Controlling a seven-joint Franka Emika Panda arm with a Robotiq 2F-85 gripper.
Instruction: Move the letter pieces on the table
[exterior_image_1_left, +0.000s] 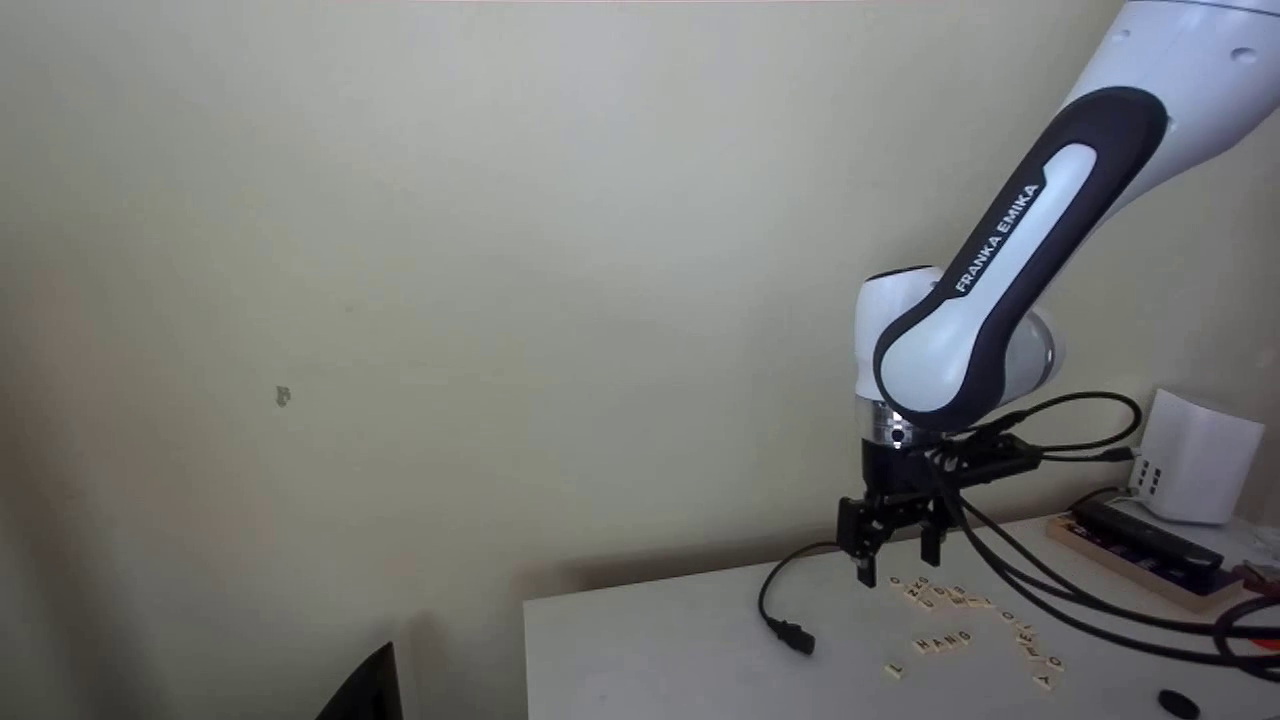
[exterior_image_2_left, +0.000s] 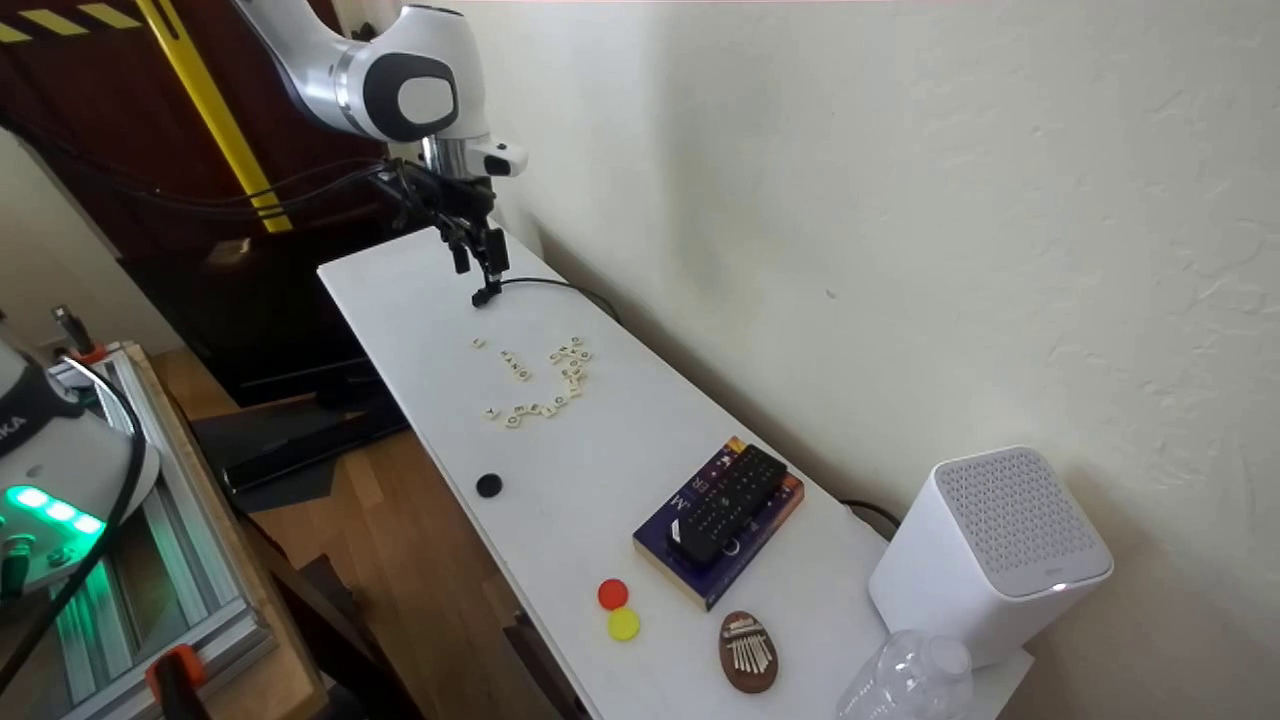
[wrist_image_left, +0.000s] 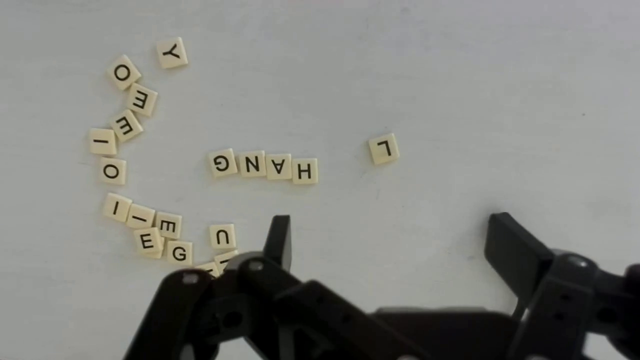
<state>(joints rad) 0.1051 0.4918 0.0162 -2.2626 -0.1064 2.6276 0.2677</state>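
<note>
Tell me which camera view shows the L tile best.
The wrist view: the L tile lies there large, whole and legible, though upside down, apart from the HANG row. Both exterior views show it too, but only as a small, distant piece whose letter is harder to read.

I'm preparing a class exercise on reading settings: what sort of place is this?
Probably a robotics lab or workroom: a robot arm hangs over a white table, and an exterior view shows a green-lit machine. The wooden floor leaves a home or office possible.
</note>
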